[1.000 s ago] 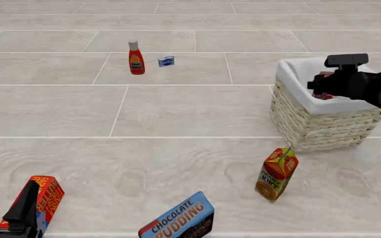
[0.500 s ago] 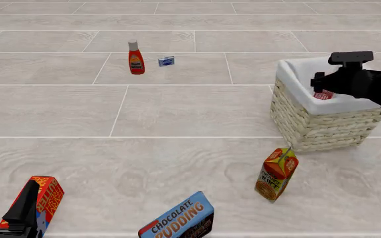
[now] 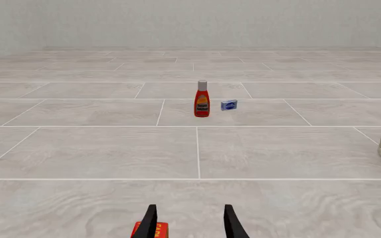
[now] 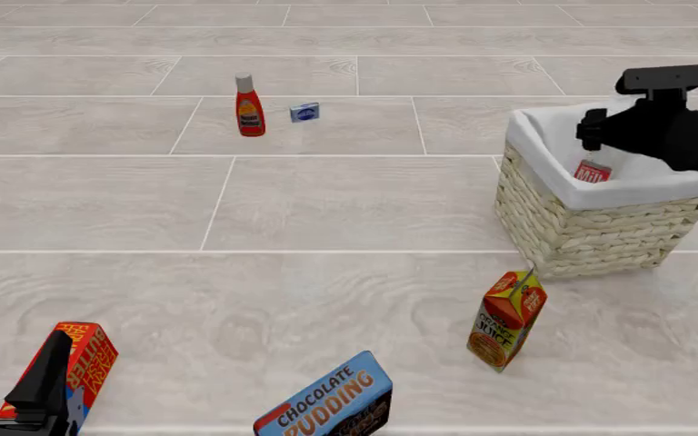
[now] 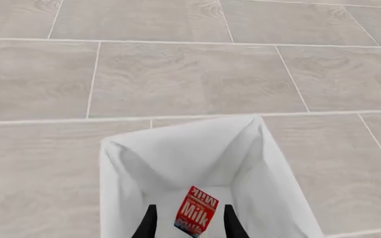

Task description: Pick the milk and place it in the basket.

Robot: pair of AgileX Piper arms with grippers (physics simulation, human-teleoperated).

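Milk [image 5: 196,217] in basket [image 5: 177,153], below right tool [image 5: 188,225] (parted)

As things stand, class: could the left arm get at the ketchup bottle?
Probably yes: open floor lies between the left gripper and the ketchup bottle, fingers apart. Whether its reach stretches that far, I cannot tell.

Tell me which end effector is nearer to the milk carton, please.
The right. The right end effector hangs just above the milk, which sits inside the basket. The left end effector is far away at the near left, by a red box.
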